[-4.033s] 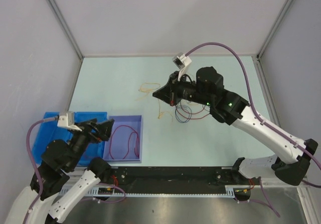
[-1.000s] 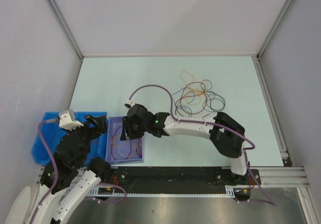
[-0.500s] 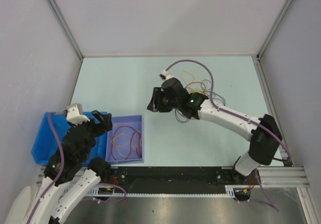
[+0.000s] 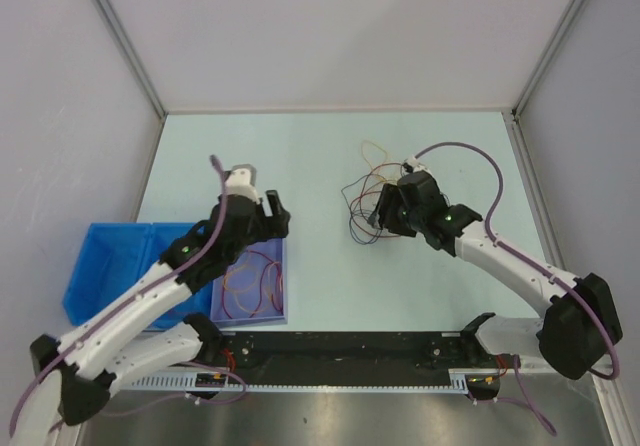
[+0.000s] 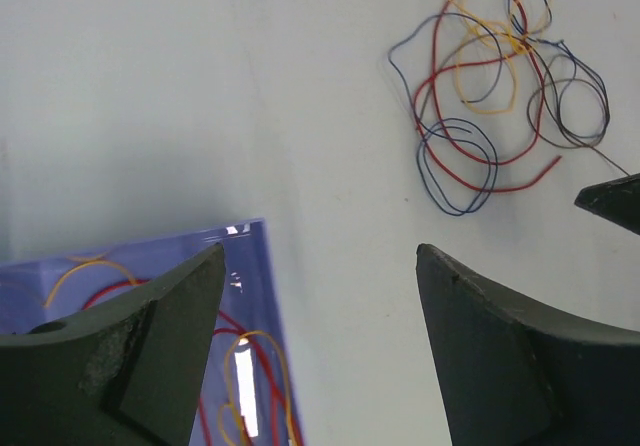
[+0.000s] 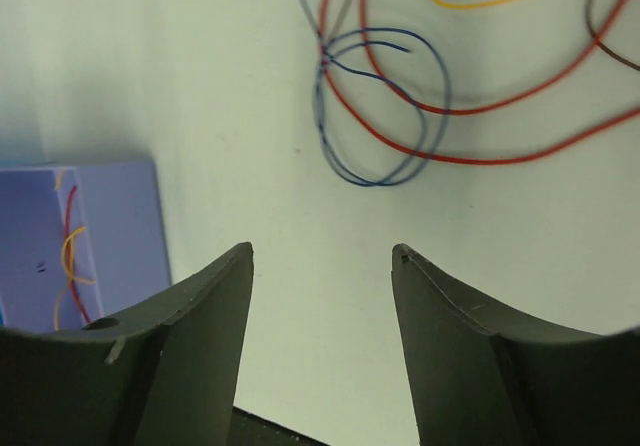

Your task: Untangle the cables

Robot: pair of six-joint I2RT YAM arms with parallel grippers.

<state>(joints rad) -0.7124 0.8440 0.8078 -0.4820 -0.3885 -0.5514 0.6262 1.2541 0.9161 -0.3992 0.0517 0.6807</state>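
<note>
The tangled cables (image 4: pixel 378 181) lie on the table right of centre, as red, orange, blue and dark loops. They show again in the left wrist view as the cables (image 5: pixel 480 96) at upper right, and in the right wrist view as the cables (image 6: pixel 400 96) along the top. My right gripper (image 4: pixel 380 221) hovers at the tangle's near-left edge, open and holding nothing (image 6: pixel 324 247). My left gripper (image 4: pixel 274 216) is open and holds nothing (image 5: pixel 320 251), over the far right corner of the purple tray (image 4: pixel 285 291). Red and orange loops (image 4: pixel 250 284) rest in that tray.
A blue bin (image 4: pixel 110 266) stands left of the purple tray, partly under my left arm. The purple tray's corner (image 5: pixel 250 261) lies below my left fingers, and the tray (image 6: pixel 110 216) shows at the left of the right wrist view. The enclosure walls stand at the table's edges.
My right arm swung from the purple tray back to the tangle, and its jaws opened wider. My left arm reached forward from over the blue bin to the tray's far corner.
</note>
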